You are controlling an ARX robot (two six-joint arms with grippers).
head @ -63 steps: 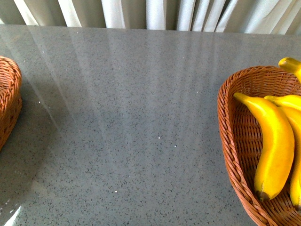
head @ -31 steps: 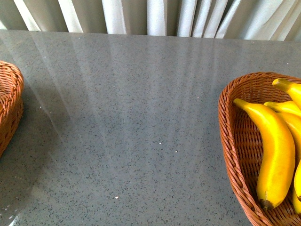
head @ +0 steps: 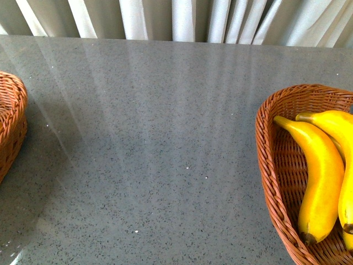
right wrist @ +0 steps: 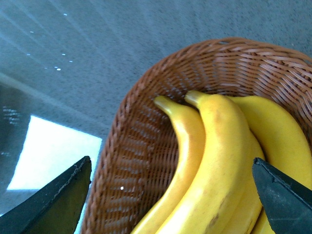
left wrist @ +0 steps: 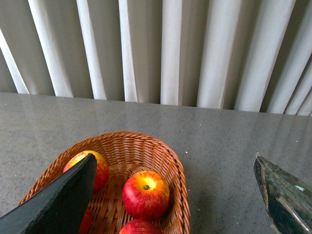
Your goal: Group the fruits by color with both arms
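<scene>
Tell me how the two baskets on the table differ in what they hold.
The right basket holds long, curved yellow bananas lying side by side; the left basket holds round red apples with yellow streaks. In the front view the right basket shows its contents, while the left one is cut off at the edge, so its fruit appears only in the left wrist view. Both are brown woven wicker on the same grey table.

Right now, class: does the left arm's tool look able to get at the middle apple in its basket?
Probably yes. The left tool is open above the basket, and the apple lies uncovered between its fingers, with nothing over it.
</scene>
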